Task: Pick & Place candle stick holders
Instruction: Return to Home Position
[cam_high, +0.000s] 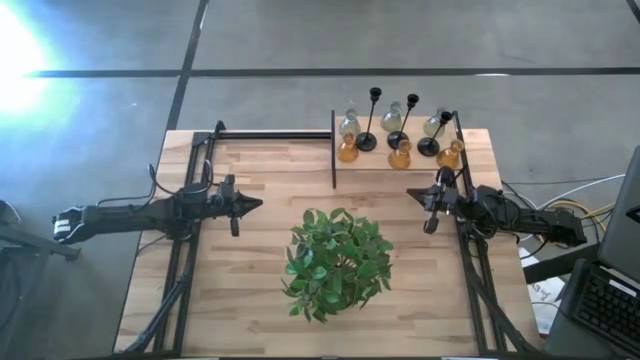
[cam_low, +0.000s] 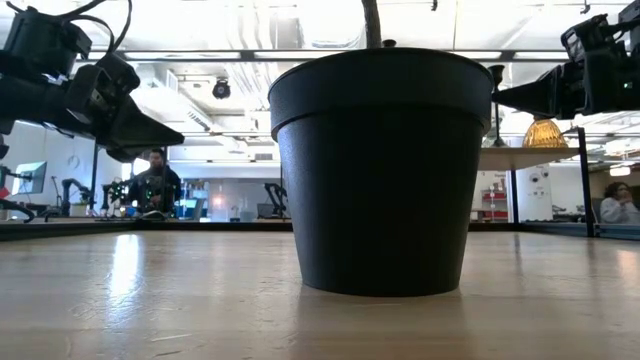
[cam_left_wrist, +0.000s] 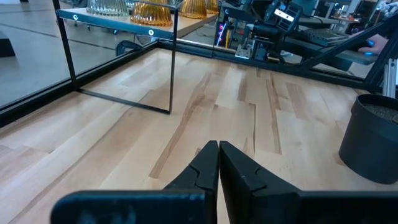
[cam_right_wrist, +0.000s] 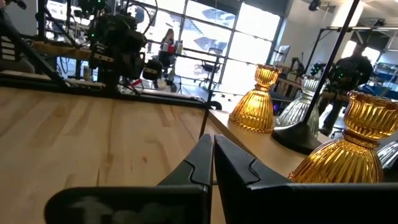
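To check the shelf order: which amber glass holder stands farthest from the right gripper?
The amber holder at the shelf's end toward the left gripper; the other two amber holders stand nearer the right gripper.

Amber holder (cam_right_wrist: 257, 99) — glossy glass (wooden table (cam_high: 250, 290))

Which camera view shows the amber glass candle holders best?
The right wrist view: two amber ribbed glass candle holders stand close, ribs clear. The high view shows all three, small. The low and left wrist views catch only parts.

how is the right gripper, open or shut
Shut: the right gripper has fingers pressed together in its wrist view, holding nothing.
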